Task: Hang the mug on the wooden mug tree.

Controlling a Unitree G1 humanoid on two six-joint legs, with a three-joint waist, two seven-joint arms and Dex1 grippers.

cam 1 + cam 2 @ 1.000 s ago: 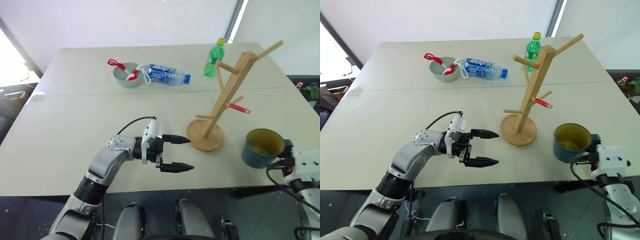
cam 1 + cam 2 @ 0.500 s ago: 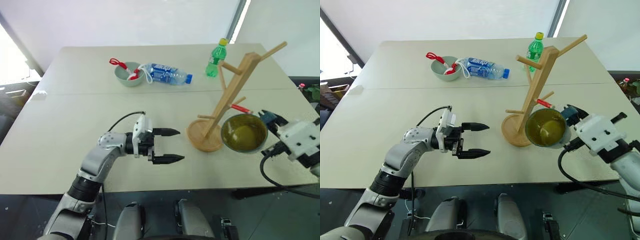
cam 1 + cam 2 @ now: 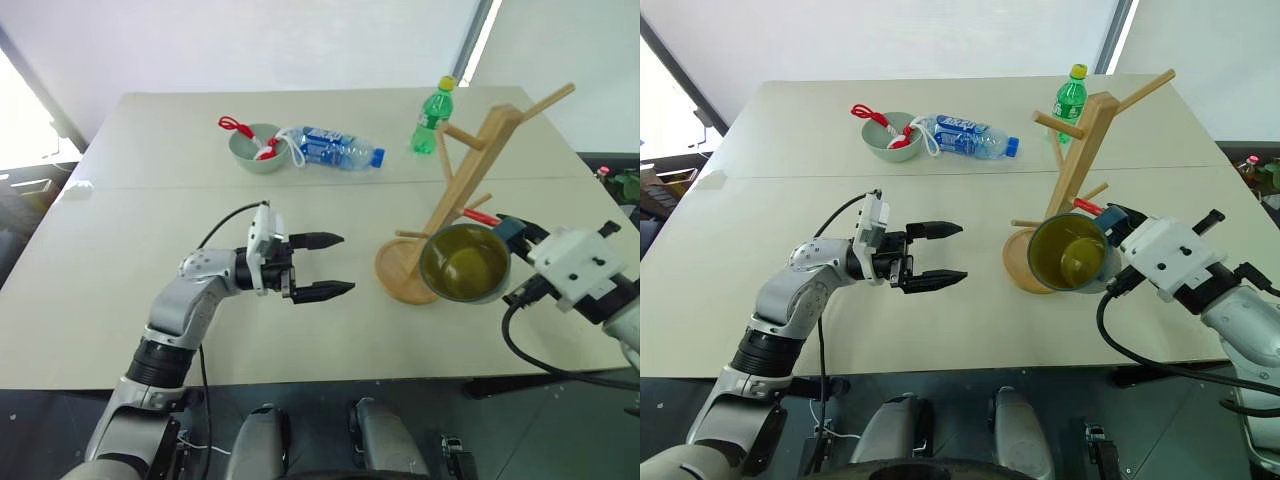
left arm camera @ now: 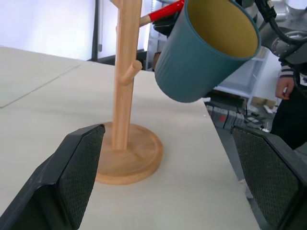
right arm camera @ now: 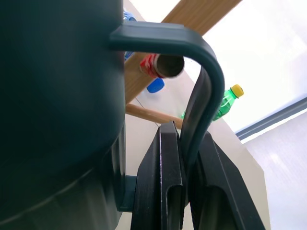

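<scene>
Right jaws pinch mug [image 3: 463,266] handle.

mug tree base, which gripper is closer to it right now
Right. The right gripper, shut on the mug handle, hangs just beside the wooden mug tree; the open left gripper waits farther off.

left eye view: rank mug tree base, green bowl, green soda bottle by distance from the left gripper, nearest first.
From the left gripper:
1. Mug tree base, just to its right on the near table half.
2. Green bowl, far side, slightly left.
3. Green soda bottle, far right corner.
</scene>
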